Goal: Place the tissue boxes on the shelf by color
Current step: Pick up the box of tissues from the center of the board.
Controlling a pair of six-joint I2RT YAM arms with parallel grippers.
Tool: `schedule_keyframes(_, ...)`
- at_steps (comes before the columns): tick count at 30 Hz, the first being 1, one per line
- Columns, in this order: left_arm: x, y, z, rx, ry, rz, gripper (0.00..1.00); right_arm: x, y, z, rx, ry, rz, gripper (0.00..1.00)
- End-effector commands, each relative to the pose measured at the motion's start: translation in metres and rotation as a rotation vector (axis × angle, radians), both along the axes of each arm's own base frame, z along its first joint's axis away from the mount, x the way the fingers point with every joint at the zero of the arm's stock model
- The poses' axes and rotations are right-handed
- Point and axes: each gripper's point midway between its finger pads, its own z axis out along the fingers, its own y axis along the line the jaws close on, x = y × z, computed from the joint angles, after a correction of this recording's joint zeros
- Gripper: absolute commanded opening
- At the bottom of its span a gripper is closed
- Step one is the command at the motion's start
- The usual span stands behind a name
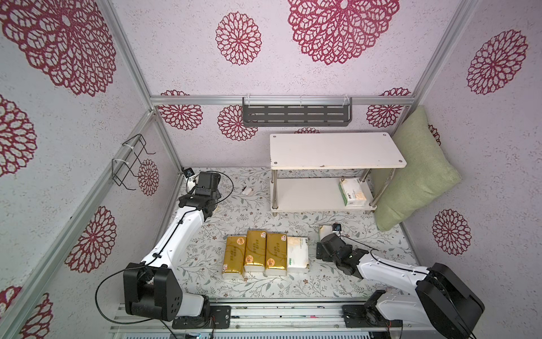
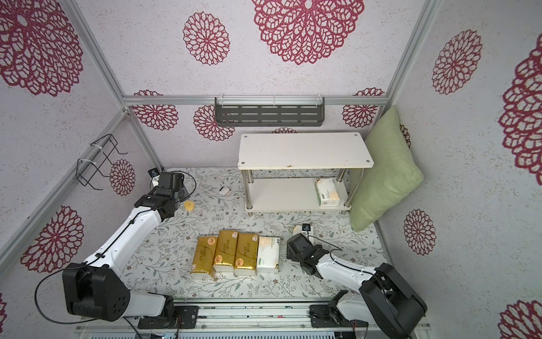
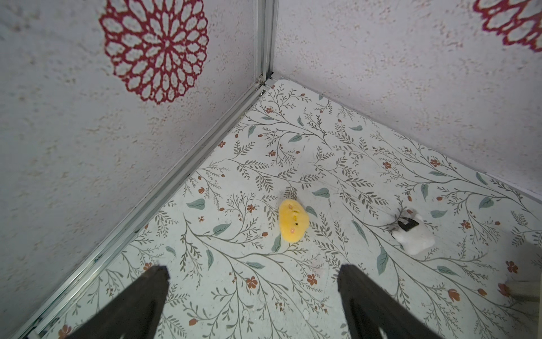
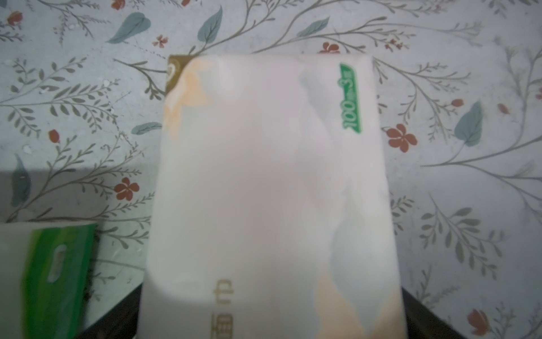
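Rail (image 1: 287, 315) w/ both arm bases runs along 6 o'clock, nearest the lens. Just past it, mid-table, 4 tissue packs lie side by side in a touching row: 3 gold packs (image 1: 254, 249), then a white pack (image 1: 297, 254) at the row's 3 o'clock end. Further toward 3 o'clock, apart from the row, a second white pack (image 4: 272, 176) lies flat on the floral mat (image 4: 469, 88). The R gripper (image 4: 271, 289) is over it, released, jaws spread wide w/ one each side of the pack's near end; can't tell if they touch it. The shelf (image 1: 337, 149) stands at 12–1 o'clock by the back wall. A third white pack (image 1: 352, 192) sits on its lower board at the 3 o'clock end, next to a chrome leg. A green pillow (image 1: 416, 176) leans at 2 o'clock, just beside the shelf. The L gripper (image 3: 253, 268) is at the 10 o'clock corner, released, fingers wide apart above the mat. A small yellow toy (image 3: 293, 220) lies just ahead of it.
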Motion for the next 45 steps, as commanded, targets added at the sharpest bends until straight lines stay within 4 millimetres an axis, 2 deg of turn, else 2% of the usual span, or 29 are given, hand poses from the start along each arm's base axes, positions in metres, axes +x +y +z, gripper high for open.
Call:
schedule_keyframes(1,0.002,-0.004,0.004,0.005,-0.007,-0.008,0.97,0.009,0.002,0.007,-0.015,-0.025,-0.003,0.99)
schedule_keyframes(14,0.0,-0.002,0.001,0.009,0.0,-0.004,0.97,0.016,0.002,0.003,-0.043,-0.037,0.003,0.99)
schedule_keyframes(23,-0.002,-0.002,0.001,0.012,0.003,-0.003,0.97,0.016,0.002,0.002,-0.034,-0.027,0.007,0.92)
schedule_keyframes(45,-0.005,0.001,0.005,0.015,-0.012,0.011,0.97,0.005,0.0,0.046,0.021,-0.043,0.105,0.9)
